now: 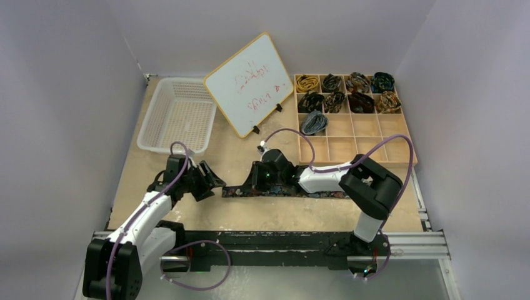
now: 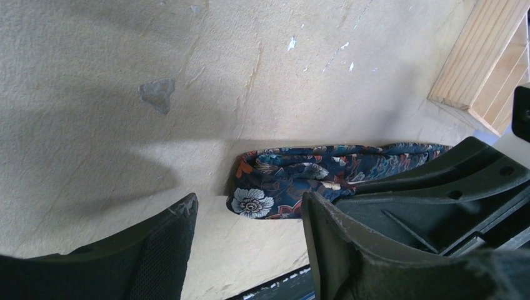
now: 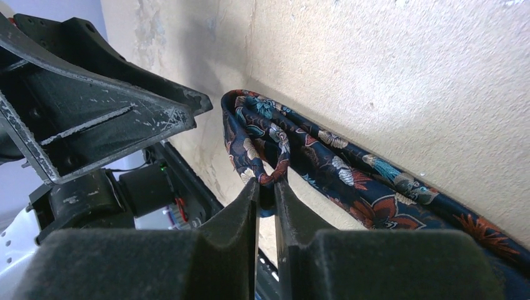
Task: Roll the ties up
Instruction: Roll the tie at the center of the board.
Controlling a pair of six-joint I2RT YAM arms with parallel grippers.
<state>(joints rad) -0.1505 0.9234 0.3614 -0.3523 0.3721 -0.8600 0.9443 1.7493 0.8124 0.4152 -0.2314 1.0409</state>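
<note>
Two right fingers point(image 3: 232, 228) tight on floral tie point(image 3: 350, 178).

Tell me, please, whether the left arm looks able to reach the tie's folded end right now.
Probably yes: the left gripper is open just short of the end of the tie, with only bare table between. But the right gripper is pinching that fold, so room is tight.

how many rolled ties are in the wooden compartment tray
9 rolled ties in the wooden tray: four across the back row, four across the second row, and one grey-blue coil in the third row's leftmost compartment. None seems hidden.
</note>
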